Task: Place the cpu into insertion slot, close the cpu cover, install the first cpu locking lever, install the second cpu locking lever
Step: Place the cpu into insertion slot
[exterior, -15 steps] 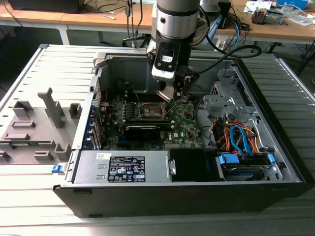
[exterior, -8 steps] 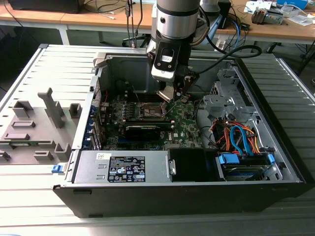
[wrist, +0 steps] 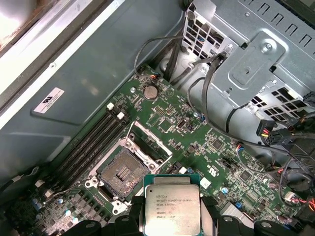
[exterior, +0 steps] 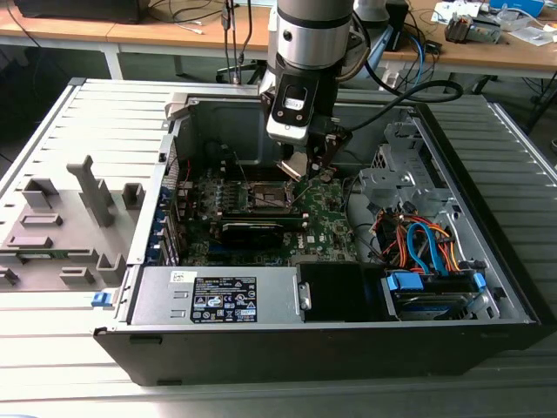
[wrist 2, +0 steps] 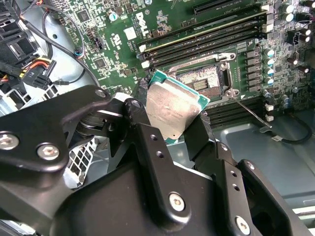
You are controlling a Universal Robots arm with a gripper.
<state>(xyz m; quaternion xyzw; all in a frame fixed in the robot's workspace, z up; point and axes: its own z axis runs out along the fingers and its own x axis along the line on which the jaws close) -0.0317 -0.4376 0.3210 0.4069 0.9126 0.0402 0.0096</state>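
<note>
The hand [wrist 2: 169, 122] was pinching the cpu [wrist: 172, 209] by 2 opposite edges, holding it in the air above the motherboard [wrist: 184, 142], just beside the open insertion slot [wrist: 121, 173] and not yet in it. It looked light, stiff and delicate, so an edge grip clear of its faces seemed right.
</note>
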